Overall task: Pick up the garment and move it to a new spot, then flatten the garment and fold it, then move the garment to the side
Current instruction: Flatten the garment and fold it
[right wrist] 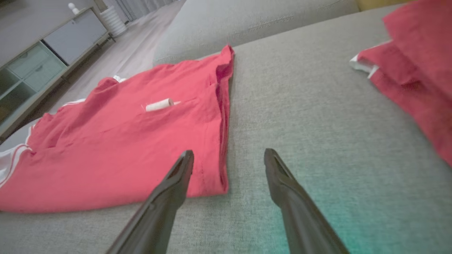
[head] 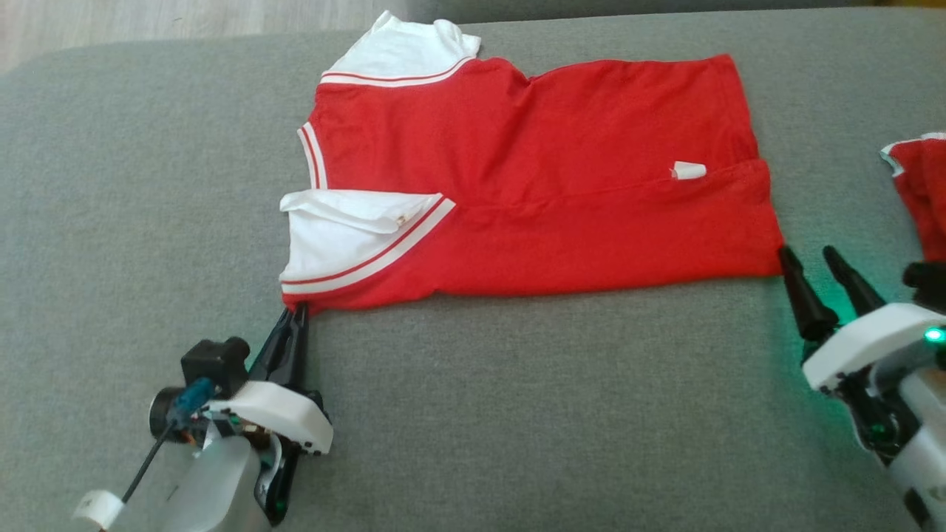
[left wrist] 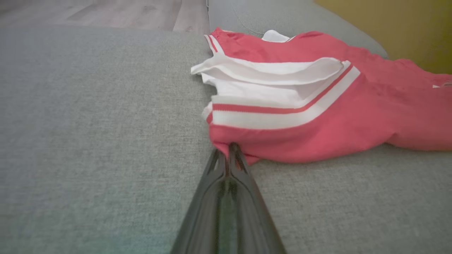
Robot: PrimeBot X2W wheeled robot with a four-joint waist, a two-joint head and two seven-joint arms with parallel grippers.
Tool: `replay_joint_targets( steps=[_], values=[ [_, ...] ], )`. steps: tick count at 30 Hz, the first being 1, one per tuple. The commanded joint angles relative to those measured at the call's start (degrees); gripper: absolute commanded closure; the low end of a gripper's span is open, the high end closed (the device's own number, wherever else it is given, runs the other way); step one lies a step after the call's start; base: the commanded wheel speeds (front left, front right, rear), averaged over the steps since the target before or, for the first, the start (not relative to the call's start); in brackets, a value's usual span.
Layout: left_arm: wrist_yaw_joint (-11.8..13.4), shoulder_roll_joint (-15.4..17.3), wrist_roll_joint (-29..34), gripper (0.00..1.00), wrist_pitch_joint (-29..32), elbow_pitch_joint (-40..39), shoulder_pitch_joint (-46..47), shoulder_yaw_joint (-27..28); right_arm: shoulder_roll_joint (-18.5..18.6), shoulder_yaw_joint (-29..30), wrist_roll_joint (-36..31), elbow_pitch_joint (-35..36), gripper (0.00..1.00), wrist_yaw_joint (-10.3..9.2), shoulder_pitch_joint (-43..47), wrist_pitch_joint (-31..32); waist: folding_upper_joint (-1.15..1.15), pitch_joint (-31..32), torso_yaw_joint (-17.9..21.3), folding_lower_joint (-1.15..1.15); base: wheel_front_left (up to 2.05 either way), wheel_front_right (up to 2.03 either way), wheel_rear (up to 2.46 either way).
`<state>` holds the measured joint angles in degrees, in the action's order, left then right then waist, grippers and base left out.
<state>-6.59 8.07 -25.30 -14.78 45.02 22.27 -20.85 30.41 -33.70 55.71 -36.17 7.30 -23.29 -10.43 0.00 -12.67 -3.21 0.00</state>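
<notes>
The left gripper (head: 294, 314) is seen clenched on the near left corner of the red shirt (head: 547, 177), its two dark fingers pressed together with a fold of red cloth pinched between the tips, as is also shown in the left wrist view (left wrist: 229, 150). The right gripper (head: 809, 258) is held released, its fingers spread apart and grasping nothing, with the left fingertip just at the shirt's near right corner; in the right wrist view (right wrist: 229, 155) one finger is seen over the hem and the other over bare upholstery. The shirt is laid out nearly flat on the grey sofa cushion (head: 517, 414), collar end to the left and hem to the right. A white sleeve (head: 347, 236) with red striping is folded over the near left part, and another white sleeve (head: 403, 52) lies at the far left. A small white label (head: 689, 171) is seen towards the right. A second red garment (head: 924, 199) lies at the right edge, well apart from the shirt.
</notes>
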Motion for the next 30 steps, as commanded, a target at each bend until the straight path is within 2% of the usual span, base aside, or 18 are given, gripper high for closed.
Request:
replay_joint_targets(
  steps=[1, 5, 6, 7, 8, 9, 12, 17, 25, 30],
  values=[
    [-0.26, 1.97, 1.08, 1.00, -0.21, -2.49, 0.49, 1.49, -0.01, -0.74, -1.22, -0.64, 0.00, 0.19, -1.88, 0.78, 0.00, -0.21, -0.31, 0.00, 0.00, 0.00, 0.00],
    [-0.32, 2.30, 2.33, 1.00, -0.21, -4.99, -0.26, 1.73, -1.94, -1.73, -3.02, -3.76, 0.00, 0.19, -3.33, 2.76, 0.00, -0.41, -0.61, 0.00, 0.00, 0.00, 0.00],
    [-0.35, 2.43, 2.71, 1.00, -0.21, -5.74, -0.56, 1.78, -2.50, -1.79, -3.41, -4.86, 0.13, 0.19, -3.74, 3.31, 0.00, -0.46, -0.66, 0.00, 0.00, 0.00, 0.00],
    [-0.37, 2.51, 3.03, 1.00, -0.21, -6.45, -0.83, 1.87, -3.00, -1.69, -3.90, -6.07, 0.52, 0.19, -4.20, 3.61, 0.00, -0.51, -0.71, 0.00, 0.00, 0.00, 0.00],
    [-0.38, 2.58, 3.42, 1.00, -0.21, -7.09, -1.08, 1.92, -3.48, -1.69, -4.49, -7.15, 0.80, 0.19, -4.68, 3.79, 0.00, -0.55, -0.77, 0.00, 0.00, 0.00, 0.00],
    [-0.39, 2.61, 3.73, 1.00, -0.21, -7.58, -1.33, 1.97, -3.95, -1.79, -4.95, -8.08, 1.00, 0.19, -5.05, 4.14, 0.00, -0.55, -0.82, 0.00, 0.00, 0.00, 0.00],
    [-0.43, 2.53, 4.31, 1.00, -0.21, -8.79, -1.97, 2.24, -4.72, -2.03, -5.92, -10.04, 1.00, 0.19, -5.61, 4.85, 0.00, -0.23, -0.99, 0.00, 0.00, 0.00, 0.00],
    [-0.56, 3.02, 4.75, 1.00, -0.21, -10.10, -3.64, 2.20, -3.11, -1.82, -8.12, -11.22, 1.00, 0.19, -4.52, 3.03, 0.00, 1.45, -1.07, 0.00, 0.00, 0.00, 0.00],
    [-0.71, 5.50, 3.92, 1.00, -0.20, -15.22, -12.34, 1.52, 1.37, -0.78, -7.16, -6.33, 1.00, 0.19, 2.71, 2.67, 0.00, 6.27, 0.06, 0.00, 0.00, 0.00, 0.00],
    [-0.10, 6.63, 3.45, 1.00, 0.68, -20.16, -18.36, 0.84, 3.54, 1.49, -6.10, -1.16, 1.00, 0.19, 10.64, 3.53, 0.00, 7.96, -0.28, 0.00, 0.00, 0.00, 0.00]
  ],
)
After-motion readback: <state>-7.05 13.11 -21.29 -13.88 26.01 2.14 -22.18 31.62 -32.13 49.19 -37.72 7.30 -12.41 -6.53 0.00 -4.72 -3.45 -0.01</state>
